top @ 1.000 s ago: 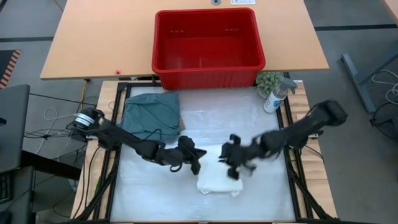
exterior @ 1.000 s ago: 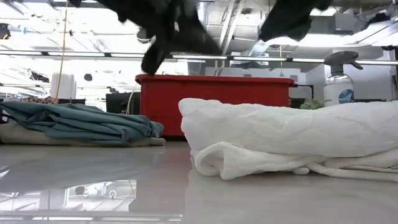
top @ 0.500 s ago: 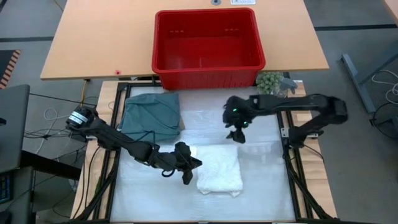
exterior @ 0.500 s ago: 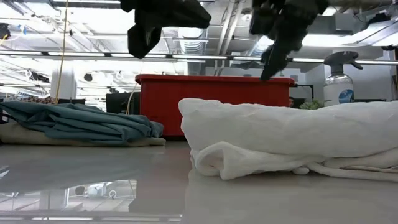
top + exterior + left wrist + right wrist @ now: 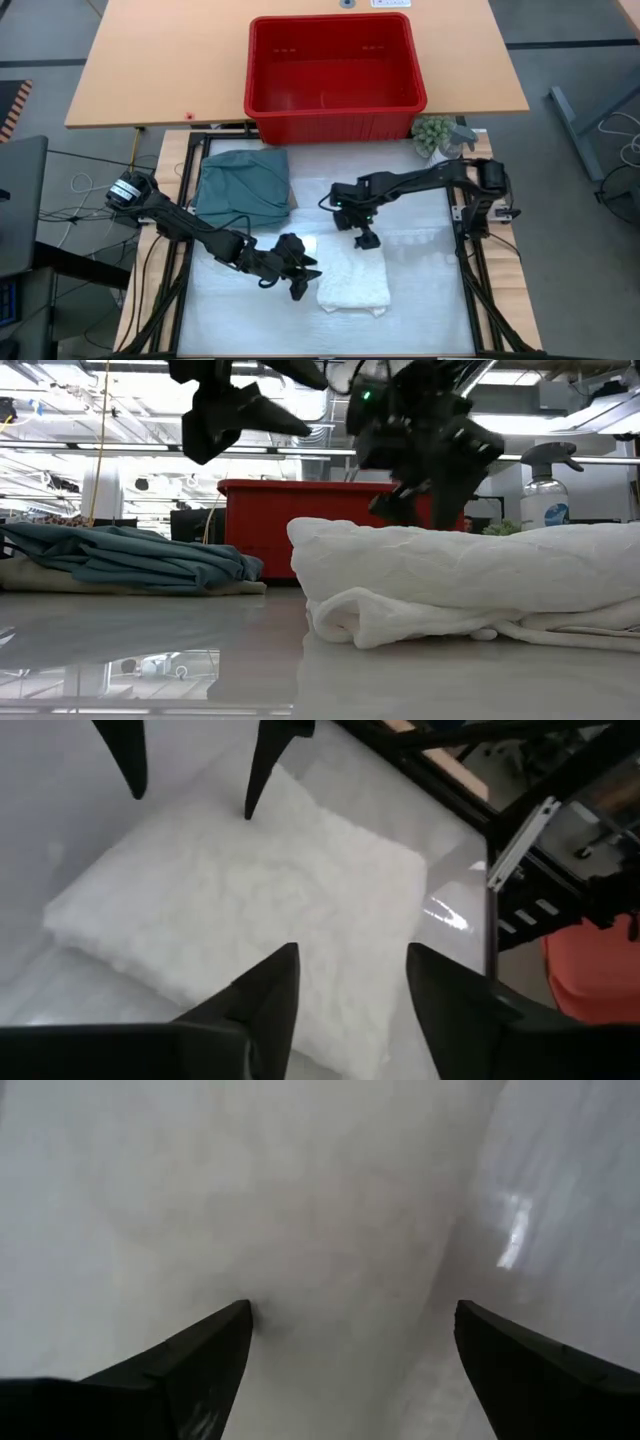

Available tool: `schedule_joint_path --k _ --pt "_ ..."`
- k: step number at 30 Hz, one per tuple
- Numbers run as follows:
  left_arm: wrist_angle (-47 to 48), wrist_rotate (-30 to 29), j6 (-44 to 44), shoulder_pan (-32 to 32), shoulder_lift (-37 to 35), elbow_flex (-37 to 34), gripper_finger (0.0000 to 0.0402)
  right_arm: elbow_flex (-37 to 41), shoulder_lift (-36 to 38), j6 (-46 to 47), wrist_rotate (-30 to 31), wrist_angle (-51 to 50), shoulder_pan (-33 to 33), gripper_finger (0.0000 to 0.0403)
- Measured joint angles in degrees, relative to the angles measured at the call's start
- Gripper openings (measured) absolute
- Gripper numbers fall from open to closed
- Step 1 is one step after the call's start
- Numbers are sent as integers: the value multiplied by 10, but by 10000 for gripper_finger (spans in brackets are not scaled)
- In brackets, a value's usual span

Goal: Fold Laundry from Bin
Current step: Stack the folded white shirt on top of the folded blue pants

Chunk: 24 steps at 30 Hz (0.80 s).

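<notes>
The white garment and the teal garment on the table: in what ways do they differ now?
The white garment lies nearer the table's front, between both tools; the teal garment lies toward the bin, away from them. In the low view the white one forms a thick bundle, while the teal one lies flatter, on beige cloth. Both are folded.

Soft, crinkled white cloth (image 5: pixel 353 280) folded at near centre, matt and lightly puckered. Dark teal-green cloth (image 5: pixel 243 182) on the left, smooth, matt, in limp folds, over a beige-khaki layer (image 5: pixel 30 574). Glossy white table (image 5: pixel 420 300) surface, mirror-like with reflections. Bright red plastic bin (image 5: pixel 334 72) at the far side, smooth with a slight sheen. Pale matt wood (image 5: pixel 160 60) beneath it. Matt black end effector fingers (image 5: pixel 265 1000).
</notes>
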<state>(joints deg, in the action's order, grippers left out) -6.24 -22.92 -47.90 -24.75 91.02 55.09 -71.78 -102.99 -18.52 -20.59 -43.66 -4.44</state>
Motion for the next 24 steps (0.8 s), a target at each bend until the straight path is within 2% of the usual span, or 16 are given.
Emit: schedule_joint_path --k 6,9,14,20,24 --pt "25 -16 -30 0 0 0 203 -2 -59 21 -14 -3 -11 370" --pt "30 -21 -32 0 0 0 208 -5 -90 36 -41 1 -13 370" --pt "49 -24 -32 0 0 0 208 -6 -134 51 -35 12 4 352" --pt "78 -19 -37 0 0 0 208 -5 -147 50 -46 46 6 257" --pt "88 -19 -37 0 0 0 208 -3 -148 48 -49 56 1 151"
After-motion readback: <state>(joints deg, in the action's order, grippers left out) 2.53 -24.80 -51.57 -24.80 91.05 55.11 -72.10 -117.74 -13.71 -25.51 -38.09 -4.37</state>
